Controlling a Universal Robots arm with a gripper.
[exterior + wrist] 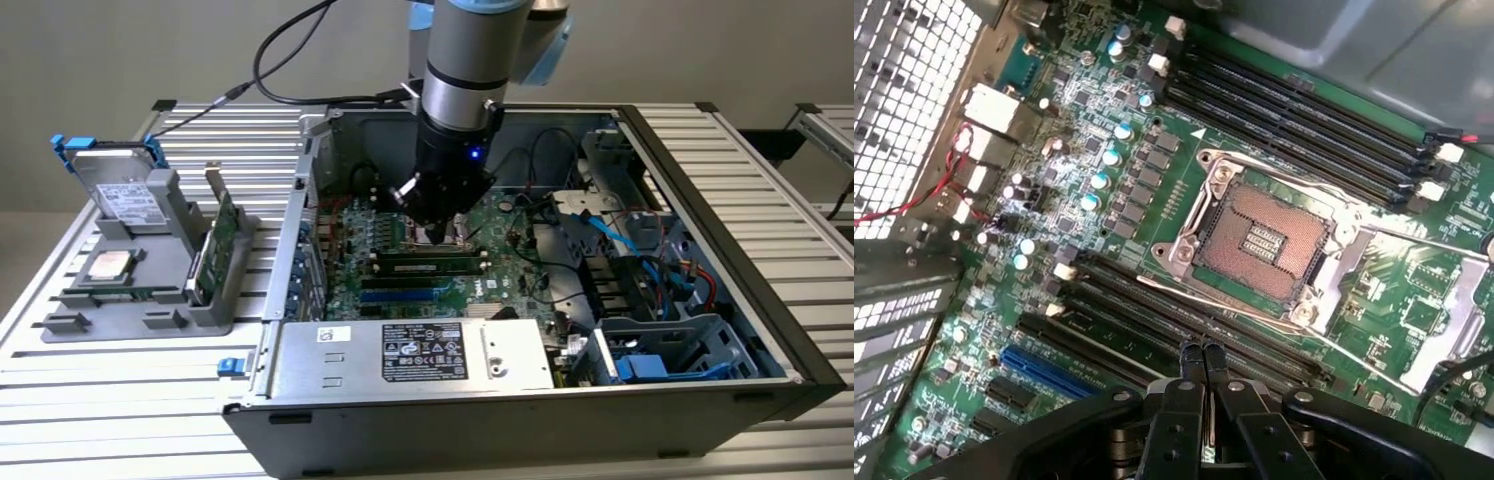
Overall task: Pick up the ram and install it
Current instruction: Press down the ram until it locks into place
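Exterior view: a grey robot arm point(461, 90) reaches down from above into an open computer case point(694, 180) that lies on its side on a slatted metal counter point(80, 400).
Pincer: its two black fingers are pressed together with nothing between them; in the wrist view the pincer point(1201, 352) hangs just above the black memory slots point(1184, 325) beside the processor socket point(1259, 240).
Ram: in the exterior view a long green stick with black chips, the ram point(427, 266), lies seated lengthwise in a slot on the motherboard point(387, 285), just below the pincer point(441, 232) as that view shows it and apart from the fingers.
Socket: open, its pin field bare, its metal frame swung aside.
Other slots: a second bank of black memory slots point(1304, 115) runs along the far side of the socket; a blue expansion slot point(1049, 370) lies near the pincer.
Power supply: a silver box with a label point(427, 355) sits at the case's near edge.
Parts holder: a grey rack point(147, 270) stands on the counter at the exterior view's left, carrying a hard drive point(127, 195), a green expansion card point(220, 240) standing on edge, and a square silver processor chip point(110, 264).
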